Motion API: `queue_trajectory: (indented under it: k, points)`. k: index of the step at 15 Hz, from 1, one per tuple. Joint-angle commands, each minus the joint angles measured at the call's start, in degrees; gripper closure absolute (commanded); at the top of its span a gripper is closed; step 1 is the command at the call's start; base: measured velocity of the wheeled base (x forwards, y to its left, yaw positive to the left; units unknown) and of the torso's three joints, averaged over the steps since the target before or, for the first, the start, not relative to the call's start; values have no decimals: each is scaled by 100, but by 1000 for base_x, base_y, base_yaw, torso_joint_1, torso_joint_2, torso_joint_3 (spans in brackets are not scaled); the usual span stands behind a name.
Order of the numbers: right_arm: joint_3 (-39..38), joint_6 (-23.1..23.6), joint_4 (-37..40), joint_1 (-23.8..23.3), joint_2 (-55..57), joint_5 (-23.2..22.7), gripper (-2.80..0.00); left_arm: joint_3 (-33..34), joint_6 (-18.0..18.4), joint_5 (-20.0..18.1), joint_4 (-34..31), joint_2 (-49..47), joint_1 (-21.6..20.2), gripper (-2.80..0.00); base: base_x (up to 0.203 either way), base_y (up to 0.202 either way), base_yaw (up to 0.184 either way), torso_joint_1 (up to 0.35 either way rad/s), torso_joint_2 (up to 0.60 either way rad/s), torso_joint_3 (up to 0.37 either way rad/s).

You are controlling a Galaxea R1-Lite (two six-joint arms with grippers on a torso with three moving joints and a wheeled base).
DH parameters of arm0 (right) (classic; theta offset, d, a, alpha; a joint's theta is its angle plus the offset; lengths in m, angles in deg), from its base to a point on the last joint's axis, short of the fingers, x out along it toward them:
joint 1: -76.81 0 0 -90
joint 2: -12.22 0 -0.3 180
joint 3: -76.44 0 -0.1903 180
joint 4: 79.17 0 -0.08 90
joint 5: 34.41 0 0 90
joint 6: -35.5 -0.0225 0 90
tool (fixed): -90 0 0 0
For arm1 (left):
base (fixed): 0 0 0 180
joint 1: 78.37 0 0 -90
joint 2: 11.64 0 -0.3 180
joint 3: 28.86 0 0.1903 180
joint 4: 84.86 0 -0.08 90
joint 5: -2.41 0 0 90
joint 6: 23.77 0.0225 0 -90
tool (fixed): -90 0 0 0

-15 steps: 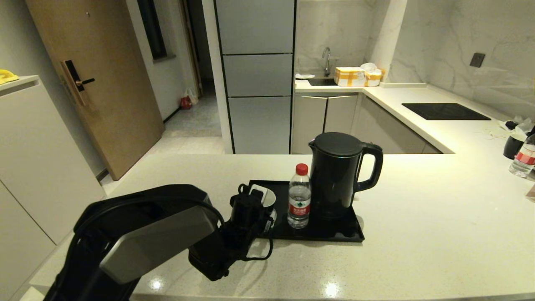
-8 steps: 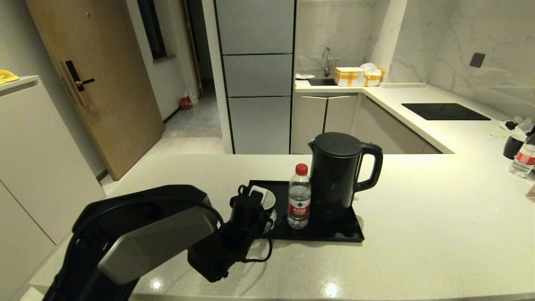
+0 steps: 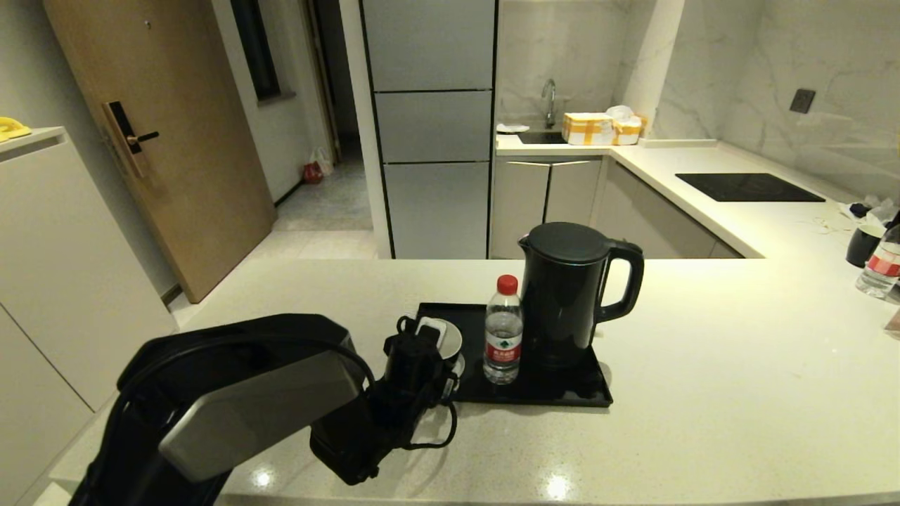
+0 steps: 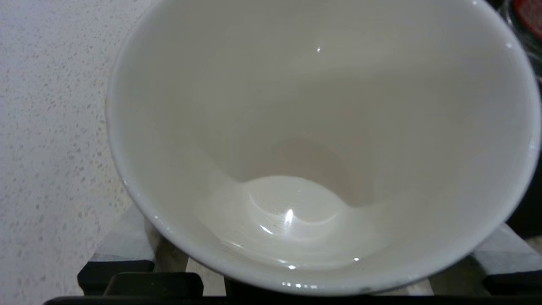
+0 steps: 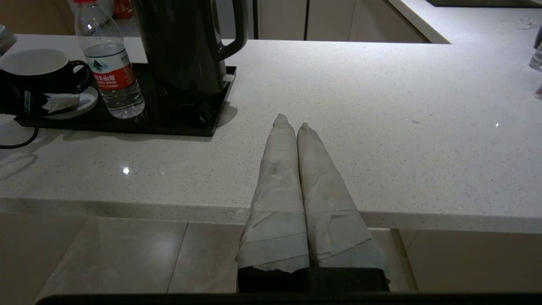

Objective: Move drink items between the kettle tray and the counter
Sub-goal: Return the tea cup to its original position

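The black mug with a white inside [image 3: 448,339] sits over the white saucer [image 5: 87,101] at the left end of the black kettle tray [image 3: 562,390]. My left gripper [image 3: 422,337] is shut on the mug from the near side. In the left wrist view the mug's inside [image 4: 305,148] fills the picture, with a taped finger [image 4: 123,250] low on either side. The water bottle [image 3: 503,330] and the tall black kettle [image 3: 566,295] stand on the tray to the right. My right gripper [image 5: 291,120] is shut and empty at the counter's [image 3: 703,379] front edge, outside the head view.
Another dark mug [image 3: 861,246] and a red-labelled bottle [image 3: 882,267] stand at the counter's far right. A black hob [image 3: 749,187] lies in the back counter. A cable loops from my left wrist onto the counter [image 5: 17,142].
My left arm has drawn back slightly toward me and to the left, and the mug's white rim has shifted a little with it. The bottle and kettle have not moved.
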State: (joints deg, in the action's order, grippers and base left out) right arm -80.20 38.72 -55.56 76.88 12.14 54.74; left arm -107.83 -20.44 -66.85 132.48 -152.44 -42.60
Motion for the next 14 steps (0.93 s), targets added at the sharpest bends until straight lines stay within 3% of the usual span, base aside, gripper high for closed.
queue_trajectory:
  k: [1,8,14]
  points:
    - [0,3,2,1,7,-3,0,184,1,17,140,41,0,0,0,0,0,0,0,0]
    - [0,3,2,1,7,-3,0,891,-87,72,536,271,-5,0,0,0,0,0,0,0]
    - [0,3,2,1,7,-3,0,509,-87,70,405,165,-15,0,0,0,0,0,0,0]
